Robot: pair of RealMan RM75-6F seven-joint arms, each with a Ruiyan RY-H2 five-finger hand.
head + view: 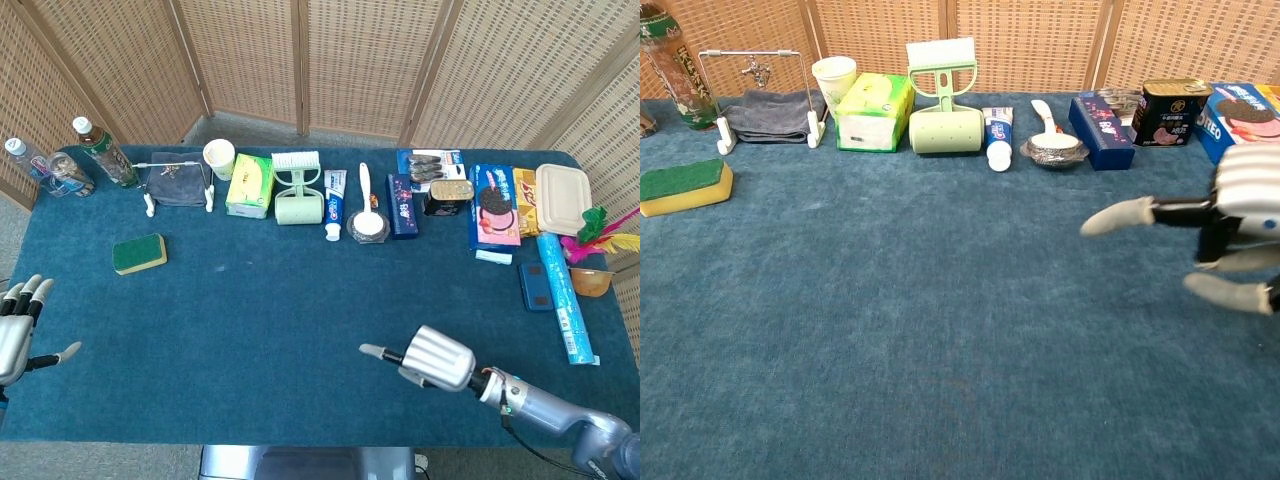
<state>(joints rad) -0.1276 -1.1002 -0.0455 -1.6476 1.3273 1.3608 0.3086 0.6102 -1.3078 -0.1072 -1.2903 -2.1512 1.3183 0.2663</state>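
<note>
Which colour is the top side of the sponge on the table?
The sponge is green on top and yellow underneath; the chest view shows it best.

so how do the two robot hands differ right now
The right robot hand is out over the middle of the blue table, while the left robot hand sits at the table's left edge. The right shows in both views; the left only in the head view. Both hold nothing, with fingers apart.

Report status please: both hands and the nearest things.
Right hand open above bare blue cloth, holds nothing. Left hand open at table edge. Nothing in the way.
</note>
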